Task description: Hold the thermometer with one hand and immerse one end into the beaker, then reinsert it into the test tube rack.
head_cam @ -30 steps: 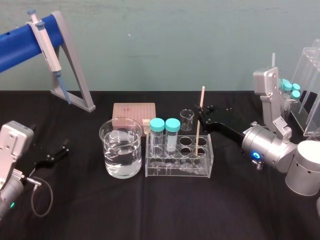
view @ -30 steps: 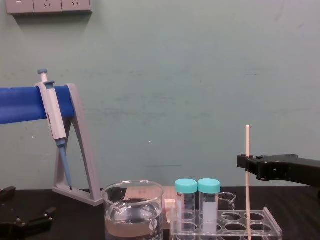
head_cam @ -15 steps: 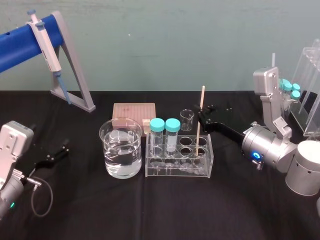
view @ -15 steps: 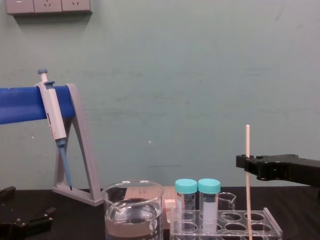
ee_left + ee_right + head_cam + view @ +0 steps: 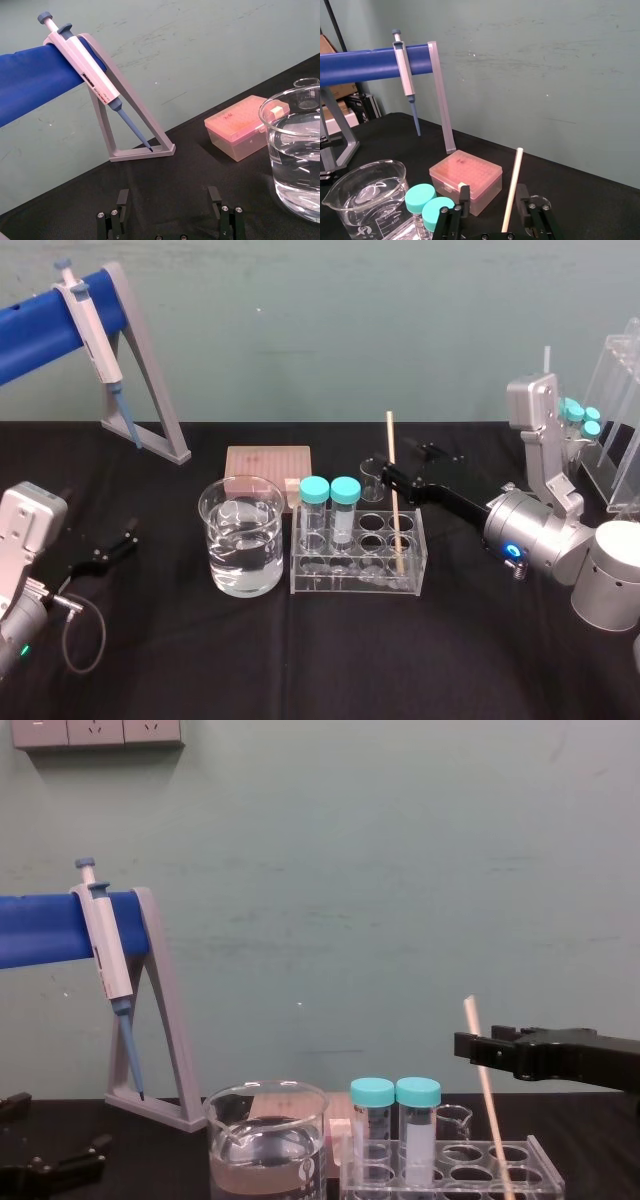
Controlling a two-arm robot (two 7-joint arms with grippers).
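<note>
Thermometer (image 5: 395,490) tilted, lower end in right-hand hole of test tube rack (image 5: 350,582), shaft between spread fingers of right gripper (image 5: 493,196). Beaker (image 5: 241,540) just left of rack. Left gripper (image 5: 168,194) parked at table's left, fingers apart.

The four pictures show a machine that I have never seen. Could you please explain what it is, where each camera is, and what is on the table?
It is a robot with two arms. One camera sits on its head, one on its chest, one on each wrist. On the black table stand a beaker of clear liquid, a rack with two capped tubes, a pink box and a pipette on a stand. The right gripper is open around the thermometer, which leans in the rack. The left gripper is open at the left, idle.
</note>
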